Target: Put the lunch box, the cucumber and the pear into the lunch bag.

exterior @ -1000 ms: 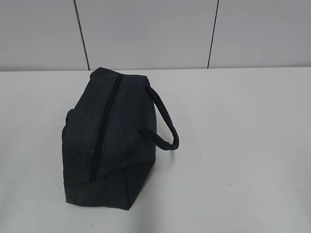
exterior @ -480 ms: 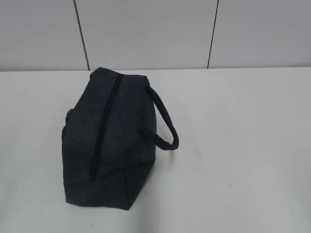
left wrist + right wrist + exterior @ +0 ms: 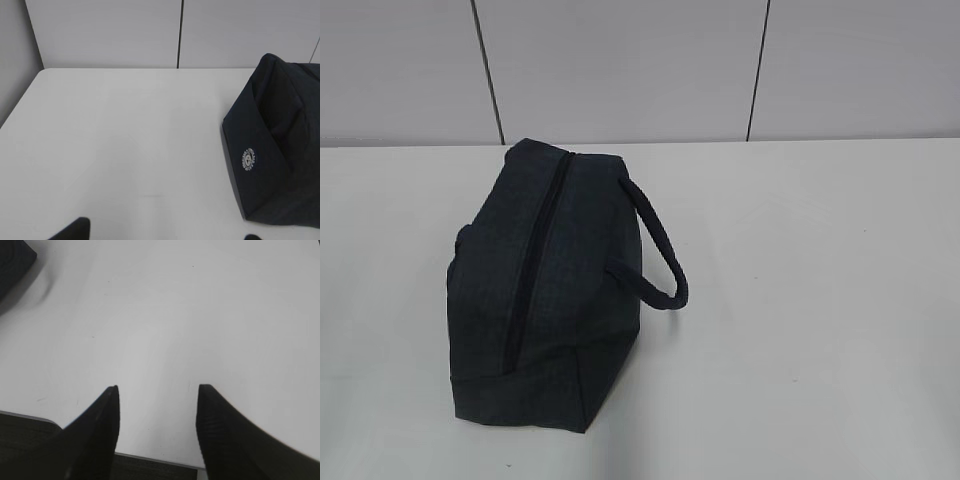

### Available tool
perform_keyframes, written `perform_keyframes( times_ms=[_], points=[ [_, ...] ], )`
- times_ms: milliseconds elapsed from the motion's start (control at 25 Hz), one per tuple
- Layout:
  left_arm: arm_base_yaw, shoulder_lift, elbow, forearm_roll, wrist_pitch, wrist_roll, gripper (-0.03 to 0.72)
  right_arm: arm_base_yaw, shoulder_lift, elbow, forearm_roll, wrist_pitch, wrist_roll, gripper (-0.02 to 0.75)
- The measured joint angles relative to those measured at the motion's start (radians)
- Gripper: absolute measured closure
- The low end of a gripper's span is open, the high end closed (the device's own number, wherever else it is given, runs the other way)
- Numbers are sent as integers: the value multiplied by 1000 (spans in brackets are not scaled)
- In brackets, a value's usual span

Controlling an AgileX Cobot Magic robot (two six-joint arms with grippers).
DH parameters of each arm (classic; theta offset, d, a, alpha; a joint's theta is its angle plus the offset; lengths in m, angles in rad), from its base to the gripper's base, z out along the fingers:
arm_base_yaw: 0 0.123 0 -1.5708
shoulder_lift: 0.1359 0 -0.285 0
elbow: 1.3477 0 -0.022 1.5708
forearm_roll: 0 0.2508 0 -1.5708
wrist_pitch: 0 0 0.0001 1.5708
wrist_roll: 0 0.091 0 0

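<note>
Lunch bag [image 3: 545,290] sits zipped on the table [image 3: 800,300]; left hand [image 3: 162,236] and right hand [image 3: 157,390] gape empty.

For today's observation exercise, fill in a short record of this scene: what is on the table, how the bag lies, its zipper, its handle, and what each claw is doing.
On the table: only a dark lunch bag
Bag position: left of centre, zipper seam facing up
Zipper: appears closed
Handle: loop sticking out to the right
Logo: small round white print on one end
Lunch box, cucumber, pear: not visible
Left claw: open, holding nothing
Right claw: open, empty, above bare table
</note>
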Motion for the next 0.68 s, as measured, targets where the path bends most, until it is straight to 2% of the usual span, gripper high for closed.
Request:
perform_keyframes(
  times_ms=[680],
  points=[
    [0, 0, 0, 0, 0, 0, 169, 0, 0, 0, 0, 0, 0, 347]
  ],
)
